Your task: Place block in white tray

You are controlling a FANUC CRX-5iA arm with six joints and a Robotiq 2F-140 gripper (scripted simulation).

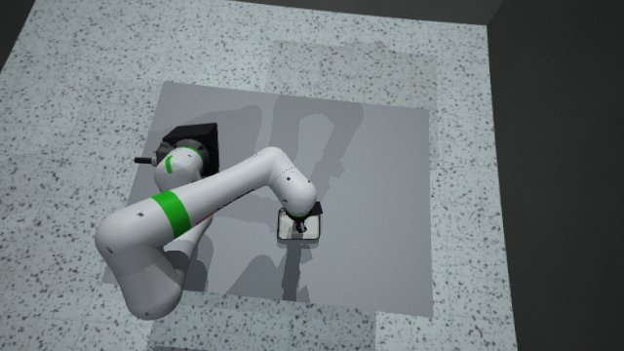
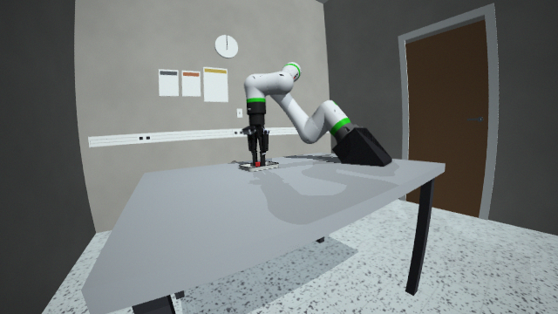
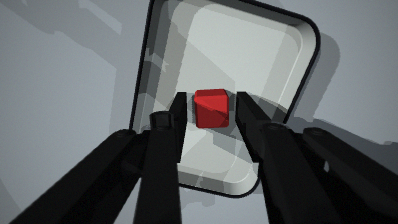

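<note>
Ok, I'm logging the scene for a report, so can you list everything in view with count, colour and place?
block: one, red, on the tray floor, between the fingers with gaps on both sides
tray: one, white, on the table
table: one, grey top, black legs
clock: one, white, back wall
sheets: three, white, below the clock
door: one, brown, right wall
arm: one, white with green bands, black base
gripper: one, black, open over the tray

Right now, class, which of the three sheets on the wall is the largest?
The yellow-topped sheet, hanging below the clock. The grey-topped sheet and the orange-topped sheet beside it are shorter and narrower.
</note>
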